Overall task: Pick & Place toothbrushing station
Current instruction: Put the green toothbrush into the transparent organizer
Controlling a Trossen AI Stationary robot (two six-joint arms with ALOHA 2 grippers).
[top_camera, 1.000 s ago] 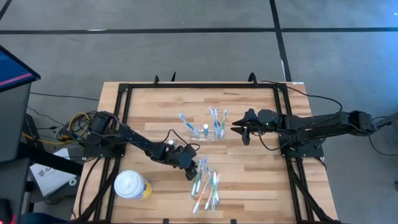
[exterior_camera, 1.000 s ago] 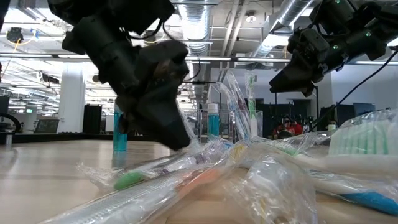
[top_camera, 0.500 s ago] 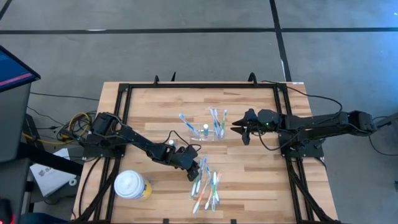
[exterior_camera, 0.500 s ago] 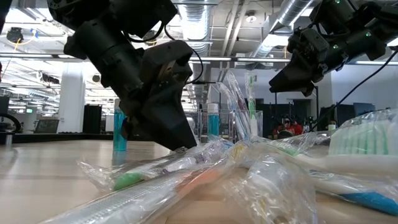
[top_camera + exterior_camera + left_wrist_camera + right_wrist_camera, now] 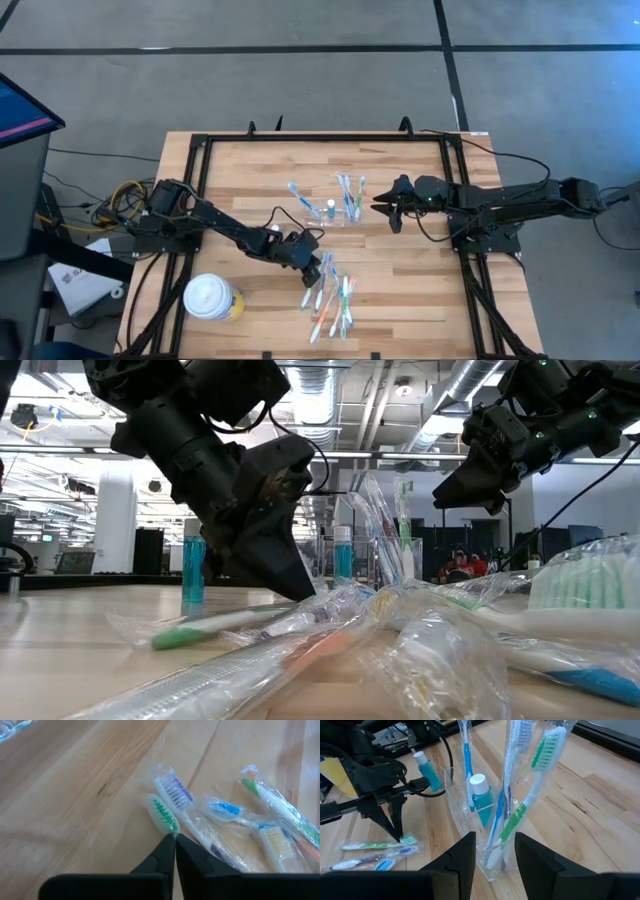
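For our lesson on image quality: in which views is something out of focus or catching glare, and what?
Low view: the wrapped toothbrushes nearest the lens are blurred, their plastic glinting. Left wrist view: the left gripper is soft-edged. Right wrist view: the clear holder is sharp.

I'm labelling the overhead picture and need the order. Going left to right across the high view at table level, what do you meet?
White-lidded yellow cup → left gripper, shut right by a green wrapped toothbrush → clear holder with toothbrushes → right gripper, open → right arm's base. The loose pile of wrapped toothbrushes overlaps the left gripper, so it is left out.
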